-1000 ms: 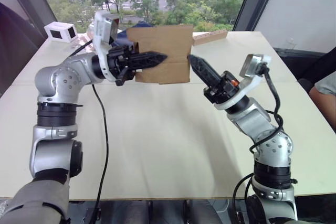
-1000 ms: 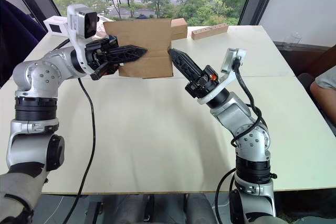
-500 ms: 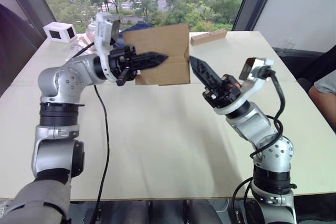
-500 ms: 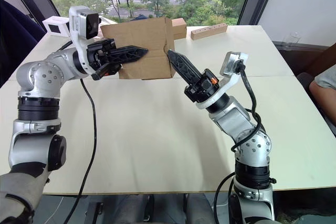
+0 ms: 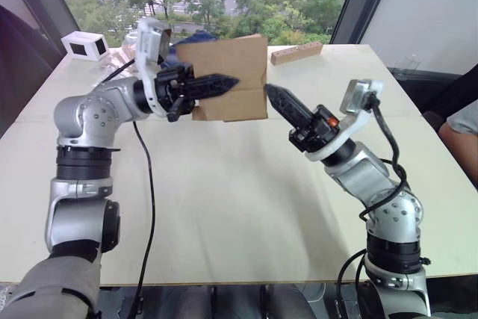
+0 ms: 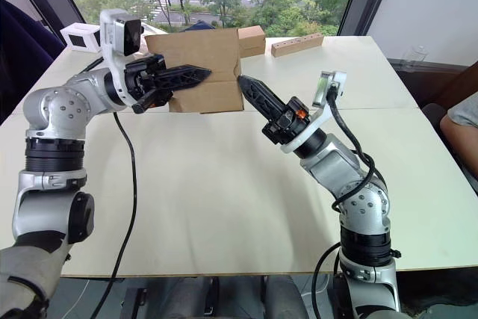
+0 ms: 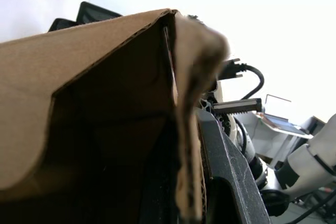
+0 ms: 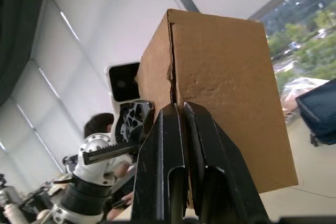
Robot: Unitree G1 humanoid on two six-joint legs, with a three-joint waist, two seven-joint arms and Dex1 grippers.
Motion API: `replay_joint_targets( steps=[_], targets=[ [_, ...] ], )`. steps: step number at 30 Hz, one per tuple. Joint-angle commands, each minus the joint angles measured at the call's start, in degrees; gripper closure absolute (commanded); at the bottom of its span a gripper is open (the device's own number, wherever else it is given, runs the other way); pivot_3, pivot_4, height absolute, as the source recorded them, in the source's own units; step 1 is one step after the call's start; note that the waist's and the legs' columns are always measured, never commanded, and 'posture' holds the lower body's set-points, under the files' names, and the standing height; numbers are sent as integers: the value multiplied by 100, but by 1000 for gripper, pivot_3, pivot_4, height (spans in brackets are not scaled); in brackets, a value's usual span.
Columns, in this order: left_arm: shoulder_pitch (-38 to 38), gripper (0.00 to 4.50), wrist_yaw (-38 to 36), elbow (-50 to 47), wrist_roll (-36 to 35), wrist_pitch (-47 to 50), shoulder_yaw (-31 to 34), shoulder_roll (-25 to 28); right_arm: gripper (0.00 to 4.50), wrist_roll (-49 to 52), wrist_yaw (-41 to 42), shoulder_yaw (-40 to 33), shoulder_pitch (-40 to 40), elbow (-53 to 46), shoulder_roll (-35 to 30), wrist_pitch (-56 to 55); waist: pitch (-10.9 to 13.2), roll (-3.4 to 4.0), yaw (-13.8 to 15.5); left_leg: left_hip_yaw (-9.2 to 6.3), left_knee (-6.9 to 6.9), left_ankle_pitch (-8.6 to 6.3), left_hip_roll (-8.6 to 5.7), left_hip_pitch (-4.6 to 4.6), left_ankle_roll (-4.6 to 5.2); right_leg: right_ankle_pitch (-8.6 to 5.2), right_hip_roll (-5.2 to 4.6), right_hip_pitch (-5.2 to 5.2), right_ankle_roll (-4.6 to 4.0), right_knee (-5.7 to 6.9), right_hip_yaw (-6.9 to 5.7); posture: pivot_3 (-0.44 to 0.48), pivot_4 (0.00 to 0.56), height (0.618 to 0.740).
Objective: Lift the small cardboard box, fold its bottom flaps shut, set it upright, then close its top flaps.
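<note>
The small cardboard box (image 5: 233,57) hangs in the air above the far side of the table. My left gripper (image 5: 224,82) is shut on its near wall, one finger (image 7: 227,167) outside and the other inside. In the left wrist view the small cardboard box (image 7: 100,124) shows a dark, open inside. My right gripper (image 5: 270,92) is shut with nothing between its fingers. Its tip rests against the box's right vertical edge (image 8: 171,85). I cannot tell how the top flaps stand.
A white box with dark panels (image 5: 85,45) stands at the table's far left corner. A long tan block (image 5: 296,53) lies at the far right of the table (image 5: 224,207). A brown cardboard piece (image 6: 252,39) shows behind the box. A person's arm (image 5: 463,121) is at the right edge.
The right gripper's tip has dropped slightly along the box's right edge and its wrist has shifted a little. The box has turned slightly in the left gripper.
</note>
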Motion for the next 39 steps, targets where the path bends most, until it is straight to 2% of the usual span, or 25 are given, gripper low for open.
replay_joint_targets(
  steps=[1, 8, 11, 14, 17, 21, 27, 31, 34, 39],
  targets=[
    [-97, 4500, -25, -139, -46, -70, 26, -35, 4362, 184, 25, 30, 32, -255, 53, 20, 0, 0, 2, 0, 0, 0, 0, 0, 0, 0, -1, 0, 0, 0, 0, 0, 150, 740],
    [-125, 4500, -140, -137, 27, 2, -20, 163, 4362, 1094, 66, -667, 318, -441, -486, 151, 0, 0, 11, 0, 0, 0, -2, -1, 0, 0, -4, 1, 0, -1, 0, 0, 150, 740],
    [-117, 4500, -260, -137, 112, -30, -151, 277, 4362, 1113, 193, -866, 504, -348, -847, 201, 0, 0, 18, 0, 0, 0, -2, 0, 0, 0, -4, 3, 0, -2, 0, 0, 150, 740],
    [-126, 4500, -387, -150, 151, -23, -244, 337, 4362, 1043, 101, -975, 459, -190, -900, 61, 0, 0, 3, 1, 0, 0, -1, 1, 1, 0, -1, 3, 0, -2, 0, 0, 150, 740],
    [-141, 4500, -505, -181, 130, -2, -309, 359, 4362, 662, 70, -883, 380, -67, -910, -10, 0, 0, -7, 1, -1, 0, 3, 1, 1, 0, 3, 2, 0, -1, 1, 0, 150, 740],
    [-117, 4500, -638, -336, 210, -30, -565, 312, 4362, 132, 193, -361, 145, -61, -758, -12, 0, 1, -6, 4, -1, 0, 3, 2, 1, 0, 3, 1, 0, -1, 2, 0, 150, 740],
    [-180, 4500, -603, -251, 306, -97, -669, 187, 4362, 66, 266, 68, 116, -194, -483, 111, 0, 1, 20, 1, 0, 0, 0, -1, 0, 0, 0, 1, 0, -1, 2, 0, 150, 740],
    [-93, 4500, -438, -359, 681, -346, -926, 123, 4362, -114, 274, 335, 200, -227, -270, 122, 0, 1, 18, 0, 0, 0, 0, -1, 0, 0, 0, 1, 0, -1, 1, 0, 150, 740],
    [-122, 4500, -289, -337, 731, -285, -888, 42, 4362, -256, 219, 352, 236, -231, -158, 100, 0, 1, 16, 1, 0, 0, 0, -1, 0, 0, 1, 1, 0, -1, 1, 0, 150, 740],
    [-237, 4500, -214, -413, 1296, -416, -1209, 301, 4362, -656, -20, 22, 481, -343, -245, -78, 0, 1, 13, 0, 0, 0, 0, -1, 0, 0, 1, 1, 0, -1, 1, 0, 150, 740]
  ],
)
